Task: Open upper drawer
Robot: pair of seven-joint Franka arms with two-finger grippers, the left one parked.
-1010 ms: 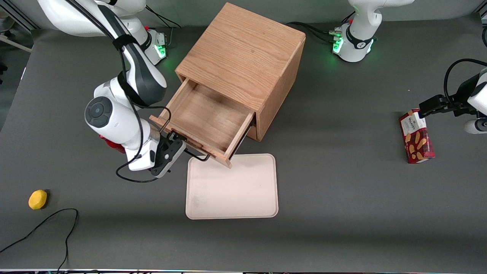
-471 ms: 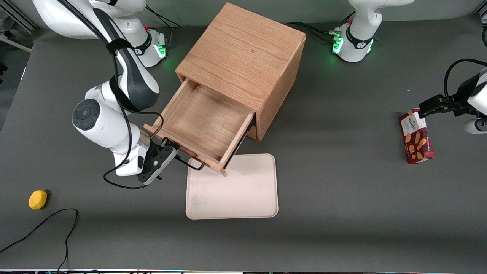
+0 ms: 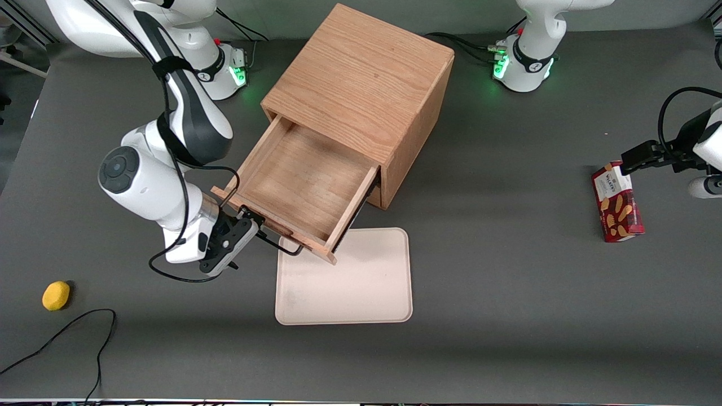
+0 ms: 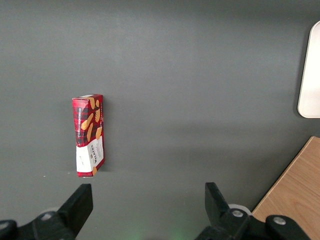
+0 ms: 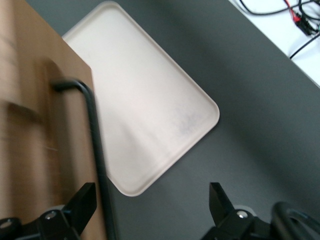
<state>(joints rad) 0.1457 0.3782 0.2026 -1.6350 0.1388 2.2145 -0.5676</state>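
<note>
The upper drawer (image 3: 299, 180) of the light-oak cabinet (image 3: 361, 79) stands pulled far out, and its inside is bare wood. Its black wire bar handle (image 3: 279, 245) runs along the drawer front above the table. My right gripper (image 3: 249, 221) is at the end of the handle that lies toward the working arm's end of the table. In the right wrist view the gripper (image 5: 150, 205) is open, its fingers (image 5: 82, 200) wide apart. The handle bar (image 5: 95, 130) passes between them close to one finger, with the drawer front (image 5: 30, 125) beside it. The lower drawer is hidden under the open one.
A pale tray (image 3: 350, 282) lies on the table in front of the drawer, and the drawer's corner overhangs its edge; it also shows in the right wrist view (image 5: 145, 110). A lemon (image 3: 56, 295) and a black cable (image 3: 67, 332) lie toward the working arm's end. A red biscuit box (image 3: 616, 202) lies toward the parked arm's end.
The upper drawer has slid further out of the cabinet toward the tray. My right gripper and forearm have moved the same way along with the handle, most of it in the first half second.
</note>
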